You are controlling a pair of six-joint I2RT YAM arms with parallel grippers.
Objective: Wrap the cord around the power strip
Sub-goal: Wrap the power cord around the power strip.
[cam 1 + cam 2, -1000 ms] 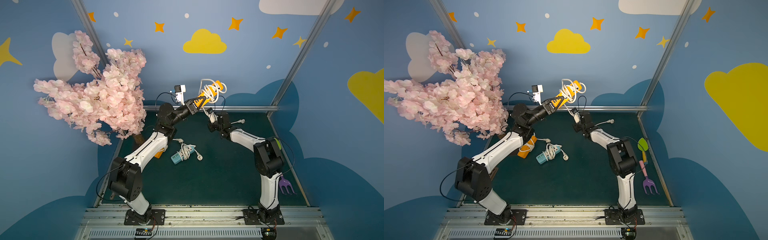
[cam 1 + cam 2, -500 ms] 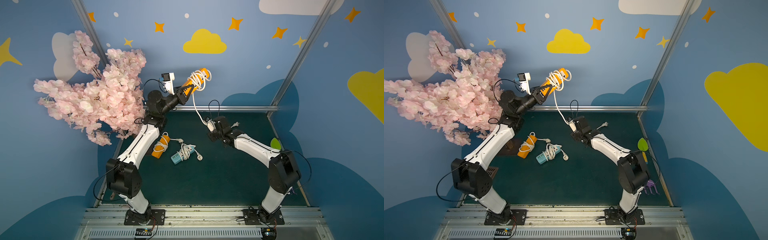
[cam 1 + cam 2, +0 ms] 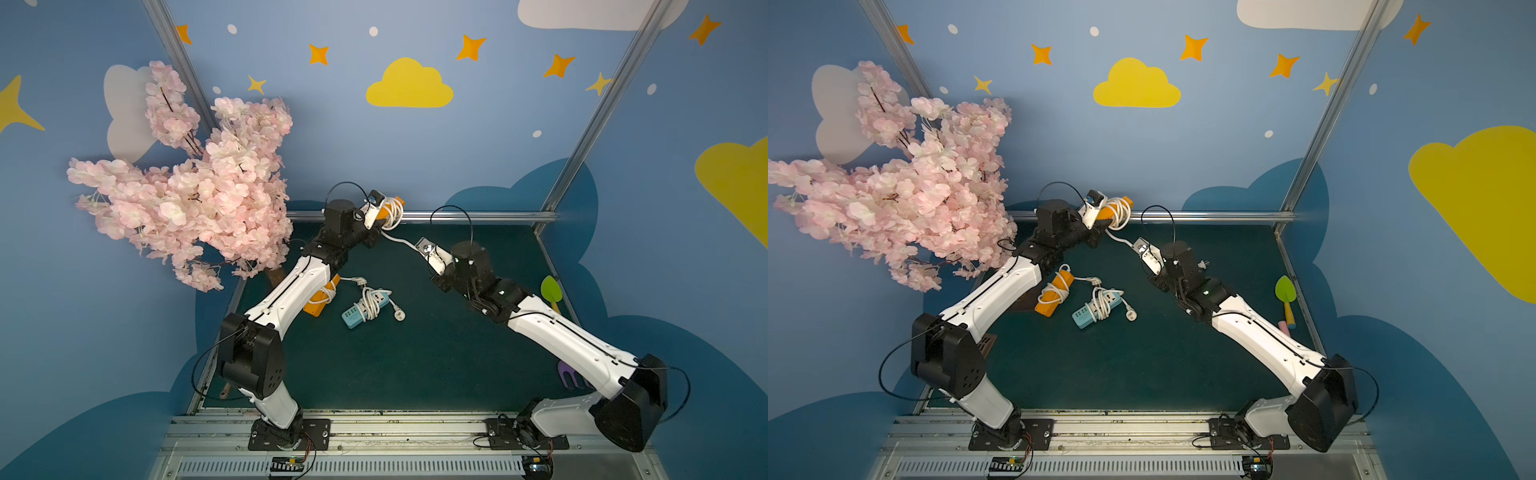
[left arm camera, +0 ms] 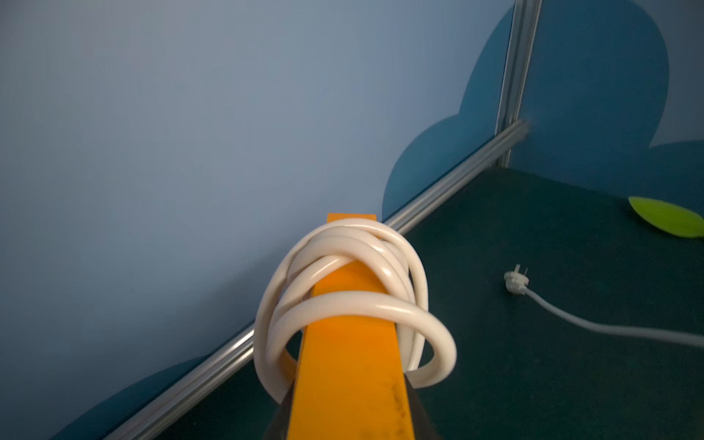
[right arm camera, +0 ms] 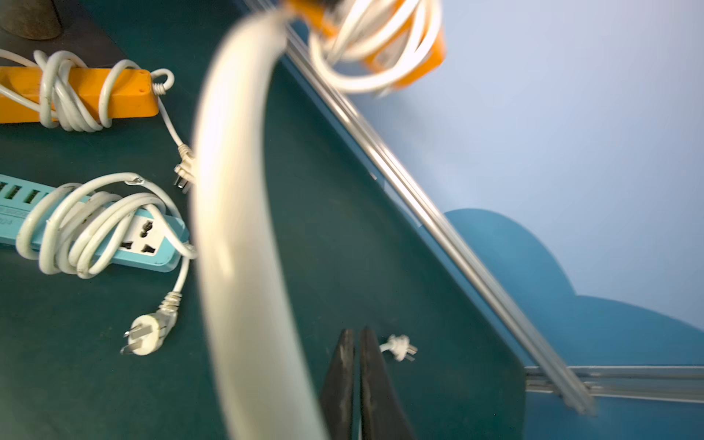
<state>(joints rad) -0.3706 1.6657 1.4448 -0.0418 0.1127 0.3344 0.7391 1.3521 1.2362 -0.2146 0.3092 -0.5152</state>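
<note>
Power strip [image 3: 398, 200], clamped in left fingers [image 4: 419, 424], long axis toward 2 o'clock; loose cord [image 3: 400, 241] running toward 4 o'clock beside shut right fingers [image 5: 344, 365], seemingly ungripped.

A pink blossom tree [image 3: 199, 187] stands by the left edge of the dark green bench [image 3: 415, 365]. Along the right edge lie a green trowel [image 3: 1285, 293] and a purple toy fork [image 3: 569, 376], partly hidden.

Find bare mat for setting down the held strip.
Free for the held strip: front mat, from teal strip to base rail; also between teal strip and right arm. Crowded: left, orange strip and tree; right edge, shovel, rake; plug back right.
</note>
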